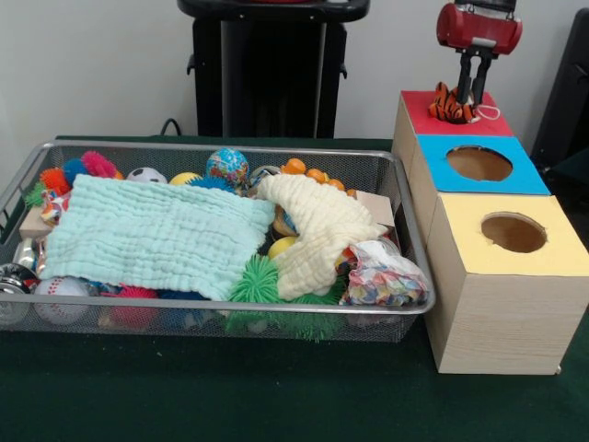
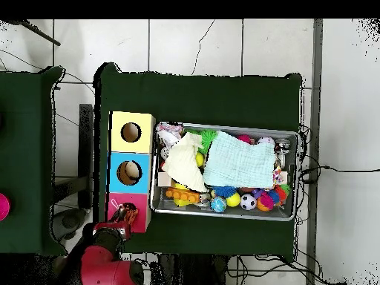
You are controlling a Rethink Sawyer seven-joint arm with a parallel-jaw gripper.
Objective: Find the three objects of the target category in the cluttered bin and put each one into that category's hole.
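Bin (image 1: 405, 198): cloths over toys | tool (image 1: 472, 94): clamping tiger toy (image 1: 451, 104) above red box (image 1: 433, 124)

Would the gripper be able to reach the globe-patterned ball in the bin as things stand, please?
Probably yes: the globe-patterned ball lies uncovered at the bin's edge, clear of both cloths, though the gripper is busy with the tiger toy.
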